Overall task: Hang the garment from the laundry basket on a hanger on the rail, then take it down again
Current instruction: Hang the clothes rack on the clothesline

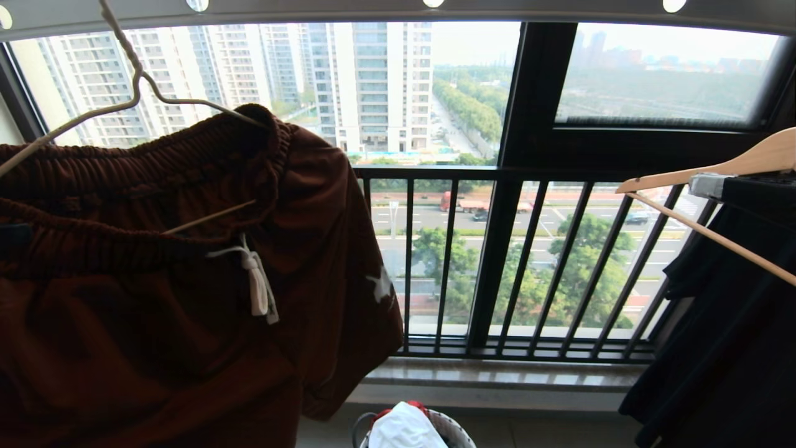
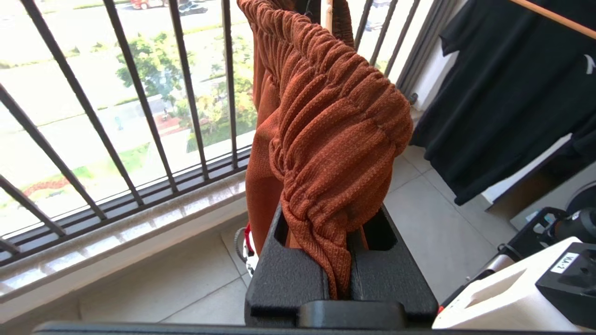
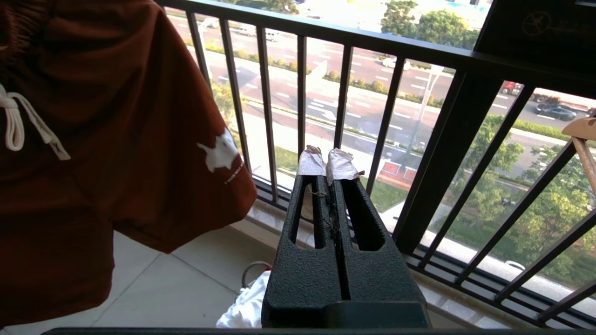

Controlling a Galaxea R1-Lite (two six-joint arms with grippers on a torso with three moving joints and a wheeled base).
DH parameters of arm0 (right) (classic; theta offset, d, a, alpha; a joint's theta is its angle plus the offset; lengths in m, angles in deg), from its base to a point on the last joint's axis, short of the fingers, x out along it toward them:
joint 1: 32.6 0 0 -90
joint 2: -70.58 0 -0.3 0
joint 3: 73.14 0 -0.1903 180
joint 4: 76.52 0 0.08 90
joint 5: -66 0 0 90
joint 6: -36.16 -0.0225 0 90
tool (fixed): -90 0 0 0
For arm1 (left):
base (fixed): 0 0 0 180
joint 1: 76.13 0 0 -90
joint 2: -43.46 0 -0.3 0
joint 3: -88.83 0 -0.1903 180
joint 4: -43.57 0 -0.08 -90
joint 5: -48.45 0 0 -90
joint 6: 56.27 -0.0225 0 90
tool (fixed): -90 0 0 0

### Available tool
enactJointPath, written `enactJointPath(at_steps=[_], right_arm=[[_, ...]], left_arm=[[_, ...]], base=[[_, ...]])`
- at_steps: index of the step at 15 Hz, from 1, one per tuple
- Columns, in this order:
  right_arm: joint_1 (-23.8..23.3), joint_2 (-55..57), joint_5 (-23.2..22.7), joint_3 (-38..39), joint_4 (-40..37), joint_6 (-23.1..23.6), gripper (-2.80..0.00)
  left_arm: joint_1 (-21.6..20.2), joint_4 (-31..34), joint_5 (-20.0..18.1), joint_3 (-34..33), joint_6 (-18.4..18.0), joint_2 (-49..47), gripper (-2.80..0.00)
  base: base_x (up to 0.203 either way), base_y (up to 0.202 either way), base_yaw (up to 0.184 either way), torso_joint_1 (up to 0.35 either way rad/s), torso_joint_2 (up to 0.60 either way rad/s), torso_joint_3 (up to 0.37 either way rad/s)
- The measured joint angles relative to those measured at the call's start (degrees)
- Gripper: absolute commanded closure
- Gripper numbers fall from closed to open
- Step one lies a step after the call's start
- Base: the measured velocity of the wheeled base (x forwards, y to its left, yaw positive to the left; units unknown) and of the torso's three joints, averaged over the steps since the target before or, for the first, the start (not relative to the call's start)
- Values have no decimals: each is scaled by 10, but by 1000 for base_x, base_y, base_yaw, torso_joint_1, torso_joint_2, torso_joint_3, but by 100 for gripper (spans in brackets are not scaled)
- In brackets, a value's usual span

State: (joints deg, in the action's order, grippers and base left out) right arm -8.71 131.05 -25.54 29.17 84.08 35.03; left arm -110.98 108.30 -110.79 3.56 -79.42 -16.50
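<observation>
I see a black balustrade [image 1: 528, 261] across the window, towers and a tree-lined road beyond; at right a wooden hanger [image 1: 715, 180] over dark clothes [image 1: 715, 348]; a white cloth [image 1: 404, 429] low down; pale floor tiles [image 2: 433, 223].

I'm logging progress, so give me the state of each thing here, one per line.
Rust-brown shorts: draped on hanger, waistband pinched.
Cream-white wire hanger: hook reaching up toward the rail.
Left gripper: shut on waistband.
Right gripper: shut, empty.
Round laundry basket: holds white cloth.
</observation>
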Motion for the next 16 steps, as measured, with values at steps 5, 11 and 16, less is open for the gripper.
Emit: enactJointPath(at_steps=[5,11,16], right_arm=[[0,2,1,0,1,0,0],[0,10,2,1,1,0,0],[0,11,-2,2,0,0,0]], left_arm=[[-15,-68,0,7,37,-22,0],[-14,-152,2,-26,89,-35,0],[-13,-160,1,-45,87,-36,0]], base=[[0,0,0,0,0,0],[0,0,0,0,0,0],[0,0,0,0,0,0]])
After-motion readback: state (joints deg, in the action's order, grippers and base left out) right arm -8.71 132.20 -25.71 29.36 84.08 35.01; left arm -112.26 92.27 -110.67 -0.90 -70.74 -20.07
